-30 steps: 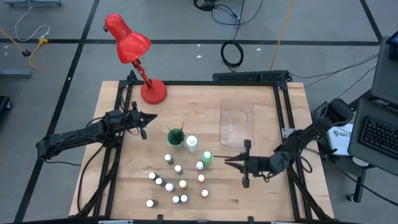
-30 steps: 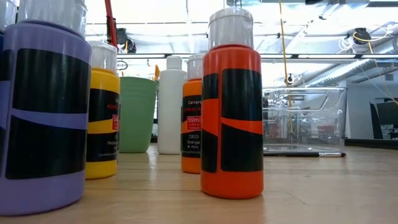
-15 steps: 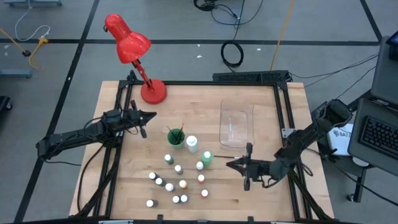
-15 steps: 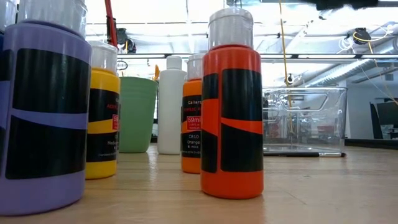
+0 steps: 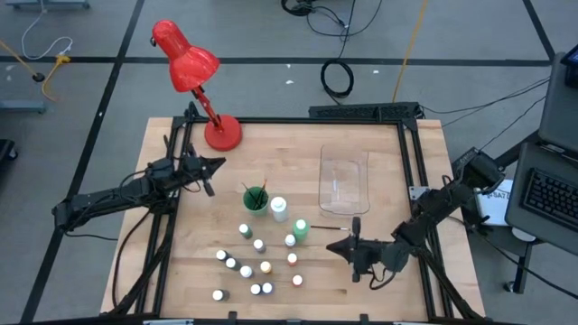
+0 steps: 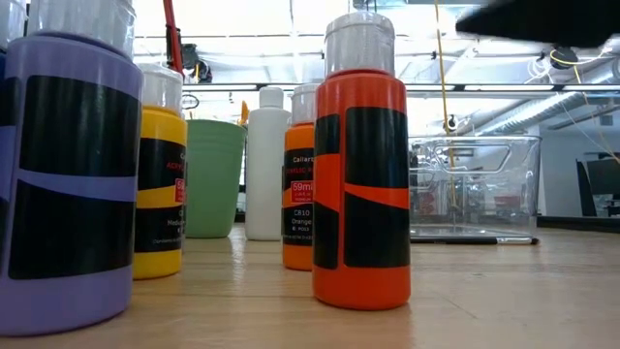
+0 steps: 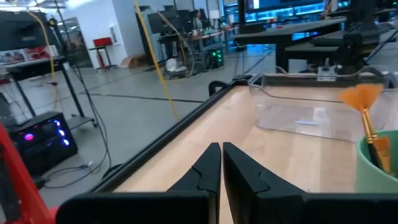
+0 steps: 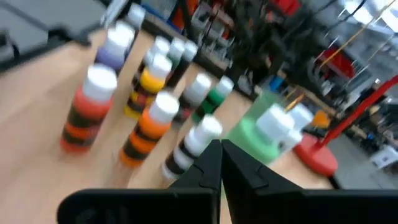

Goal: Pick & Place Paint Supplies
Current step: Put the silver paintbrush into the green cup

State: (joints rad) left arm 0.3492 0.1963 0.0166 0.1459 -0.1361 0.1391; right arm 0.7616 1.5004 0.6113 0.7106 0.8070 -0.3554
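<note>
About a dozen small paint bottles (image 5: pixel 257 264) (plus perhaps two taller ones (image 5: pixel 279 209)) are standing clustered; the right gripper (image 5: pixel 354 251) and left gripper (image 5: pixel 207 177) are both hovering pressed together, empty.

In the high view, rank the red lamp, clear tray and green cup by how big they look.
1. red lamp
2. clear tray
3. green cup

The left gripper (image 5: pixel 211 163) hangs at about ten o'clock on the counter (image 5: pixel 298 149), jaws closed and empty. The right gripper (image 5: pixel 330 247) sits near four o'clock, jaws closed, empty, pointing toward nine.
</note>
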